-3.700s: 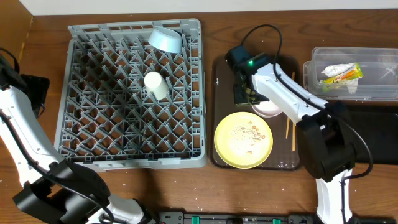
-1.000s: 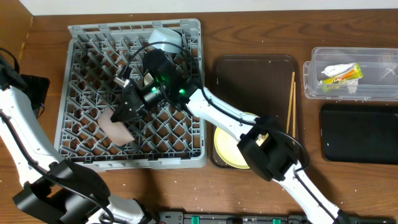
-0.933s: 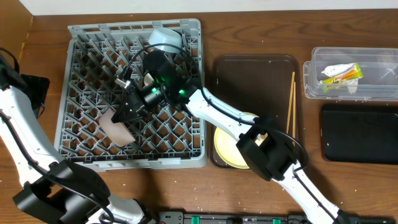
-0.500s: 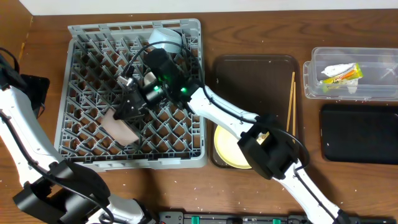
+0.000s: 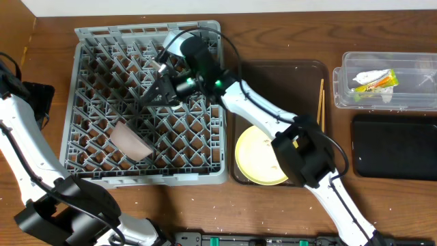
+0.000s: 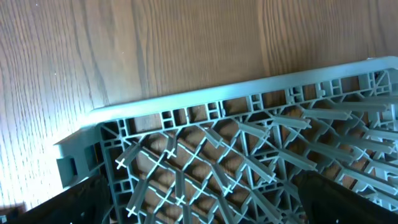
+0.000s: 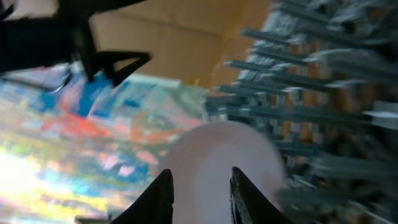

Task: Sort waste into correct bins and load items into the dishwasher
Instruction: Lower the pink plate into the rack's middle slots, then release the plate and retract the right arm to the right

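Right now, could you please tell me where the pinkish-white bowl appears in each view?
Overhead: the pinkish-white bowl sits lower left, inside the grey rack.
Left wrist: not in it.
Right wrist: lower centre, pale and blurred.
Shared landmark: the grey rack, seen in all three.

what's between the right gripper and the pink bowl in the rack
Only bare pegs of the rack. In the overhead view, the right gripper hangs apart from the pink bowl, with nothing else between them.

Dark brown serving tray [image 5: 293, 82] — on wooden table [image 5: 410, 205]
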You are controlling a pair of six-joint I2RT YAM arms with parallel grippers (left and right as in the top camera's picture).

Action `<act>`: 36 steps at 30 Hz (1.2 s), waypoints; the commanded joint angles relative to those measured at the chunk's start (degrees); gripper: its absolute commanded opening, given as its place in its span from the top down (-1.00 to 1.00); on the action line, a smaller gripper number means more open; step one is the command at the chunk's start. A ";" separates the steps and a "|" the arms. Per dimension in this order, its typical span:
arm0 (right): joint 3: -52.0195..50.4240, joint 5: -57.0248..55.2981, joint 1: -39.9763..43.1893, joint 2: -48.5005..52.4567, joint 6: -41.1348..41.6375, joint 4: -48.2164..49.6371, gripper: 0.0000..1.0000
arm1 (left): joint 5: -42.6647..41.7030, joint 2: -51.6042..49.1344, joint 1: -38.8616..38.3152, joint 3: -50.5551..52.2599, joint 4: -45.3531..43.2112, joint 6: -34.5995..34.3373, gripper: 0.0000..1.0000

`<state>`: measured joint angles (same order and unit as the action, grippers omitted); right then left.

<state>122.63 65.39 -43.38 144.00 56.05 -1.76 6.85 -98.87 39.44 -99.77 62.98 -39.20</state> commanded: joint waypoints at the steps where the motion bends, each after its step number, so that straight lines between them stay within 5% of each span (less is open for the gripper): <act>1: 0.26 -5.51 2.56 -3.63 -9.29 -5.95 0.43 | 1.16 1.14 0.20 0.15 0.22 -0.52 -0.96; 11: 0.28 -11.06 3.50 -17.42 -34.21 -30.49 0.61 | 1.16 1.16 0.20 0.15 0.22 -0.52 -0.96; 15: 0.28 -38.32 3.52 -25.38 -40.02 -45.18 0.63 | 1.16 1.16 0.20 0.15 0.22 -0.52 -0.96; 17: 0.28 -51.17 4.04 -28.59 -39.76 -49.62 0.34 | 1.16 1.16 0.20 0.15 0.22 -0.52 -0.96; 21: 0.28 -62.14 7.10 -33.51 -39.76 -54.55 -0.98 | 1.16 1.16 0.20 0.15 0.22 -0.52 -0.96; 36: 0.26 -77.33 36.13 -37.99 -39.85 -65.37 -0.99 | 1.14 1.14 0.20 0.15 0.20 -0.55 -0.96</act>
<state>122.65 -5.89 -12.16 106.80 17.10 -65.01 6.87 -98.87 39.44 -99.77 62.98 -39.20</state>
